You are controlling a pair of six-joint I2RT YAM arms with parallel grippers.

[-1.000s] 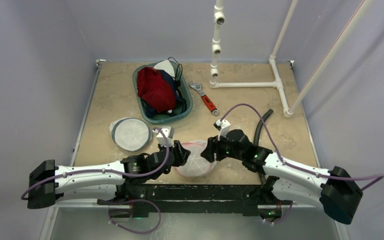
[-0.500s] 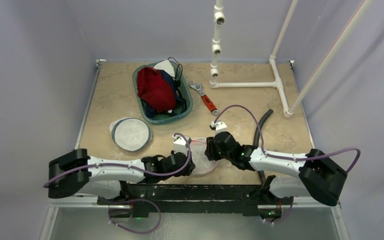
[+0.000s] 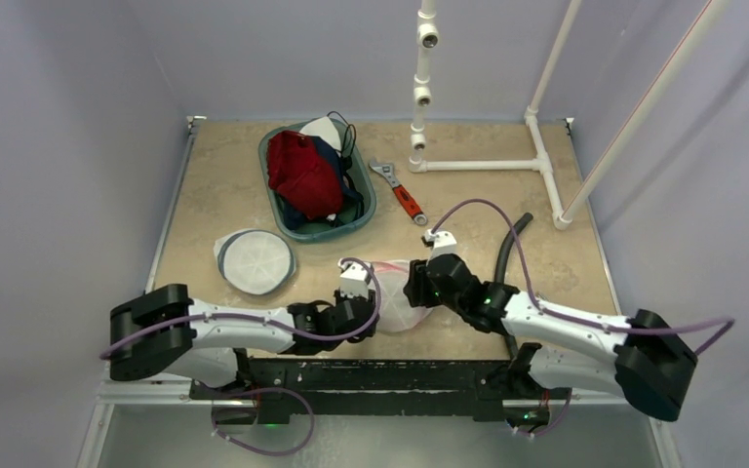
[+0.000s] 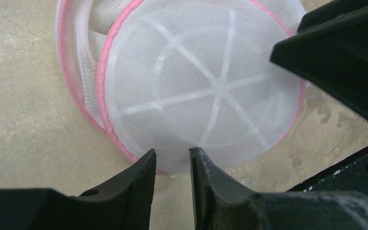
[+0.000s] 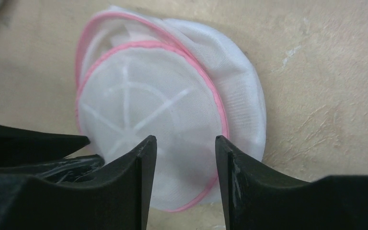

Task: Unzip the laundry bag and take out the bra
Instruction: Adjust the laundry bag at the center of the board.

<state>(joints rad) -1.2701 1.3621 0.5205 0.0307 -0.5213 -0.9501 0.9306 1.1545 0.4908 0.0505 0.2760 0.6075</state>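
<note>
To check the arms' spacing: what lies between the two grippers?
The laundry bag lies between the left gripper and the right gripper, as the top view shows.

A white mesh laundry bag (image 3: 393, 310) with pink trim lies at the 6 o'clock edge of the table (image 3: 216, 180). The left gripper (image 3: 367, 316) meets it at its 9 o'clock side and the right gripper (image 3: 413, 290) at its 2 o'clock; their jaws are both partly open. A teal basin (image 3: 324, 234) holding red cloth (image 3: 302, 174) sits at 11 o'clock. An orange-handled wrench (image 3: 405, 200) lies at the basin's 3 o'clock, and a flat mesh disc (image 3: 254, 261) at its 7 o'clock.
</note>
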